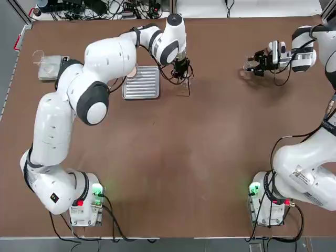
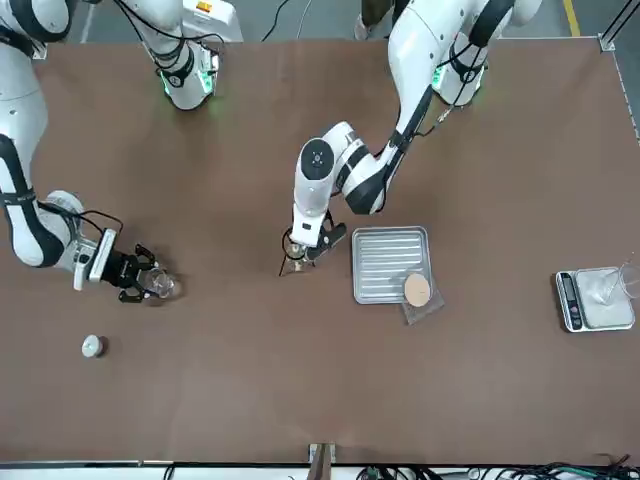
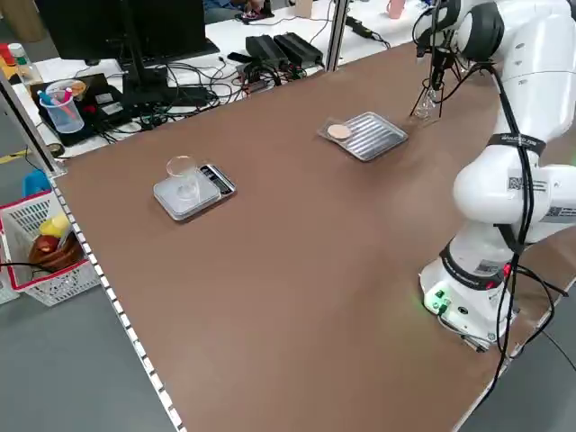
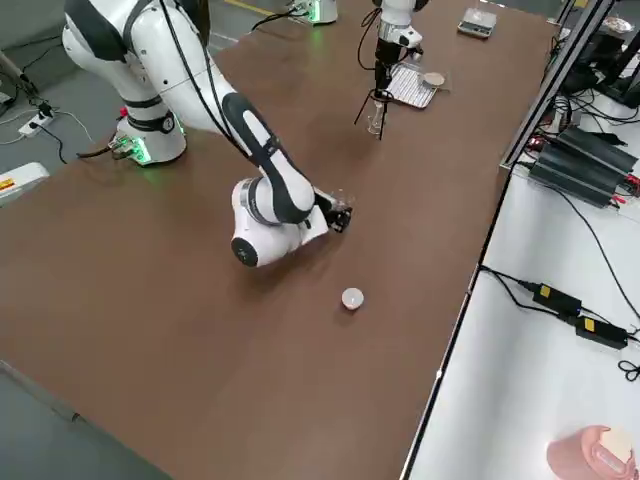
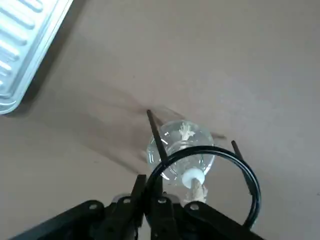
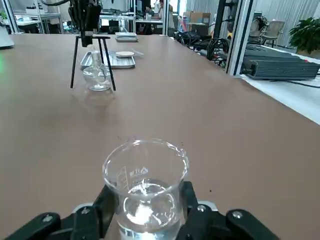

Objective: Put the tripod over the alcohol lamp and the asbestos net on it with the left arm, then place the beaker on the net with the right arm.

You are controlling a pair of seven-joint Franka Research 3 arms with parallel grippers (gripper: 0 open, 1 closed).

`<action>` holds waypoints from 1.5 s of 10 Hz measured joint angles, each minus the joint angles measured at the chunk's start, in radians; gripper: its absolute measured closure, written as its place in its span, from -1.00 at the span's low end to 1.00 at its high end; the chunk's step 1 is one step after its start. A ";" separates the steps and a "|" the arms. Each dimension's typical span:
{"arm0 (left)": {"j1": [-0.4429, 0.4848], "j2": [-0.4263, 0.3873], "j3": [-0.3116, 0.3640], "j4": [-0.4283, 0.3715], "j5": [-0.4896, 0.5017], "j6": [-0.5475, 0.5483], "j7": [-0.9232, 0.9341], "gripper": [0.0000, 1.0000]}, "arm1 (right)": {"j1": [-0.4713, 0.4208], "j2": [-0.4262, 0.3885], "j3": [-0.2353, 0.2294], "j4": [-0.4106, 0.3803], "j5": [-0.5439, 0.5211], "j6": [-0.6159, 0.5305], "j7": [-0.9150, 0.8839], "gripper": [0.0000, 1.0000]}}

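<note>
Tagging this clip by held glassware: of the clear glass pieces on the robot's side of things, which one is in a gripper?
The beaker, between the right gripper's fingers; the alcohol lamp stands under the tripod.

The big, flat brown table [image 2: 300, 390] holds a ribbed silver metal tray [image 2: 388, 258], a flat grey scale [image 2: 598, 315] and a little round white cap [image 2: 92, 346]. A squat clear glass lamp [image 5: 172, 137] sits near the tray.
</note>
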 joint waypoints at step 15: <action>0.002 -0.001 0.001 0.021 0.000 -0.013 0.000 0.22 | 0.010 0.000 -0.023 0.002 -0.033 -0.019 0.000 -0.16</action>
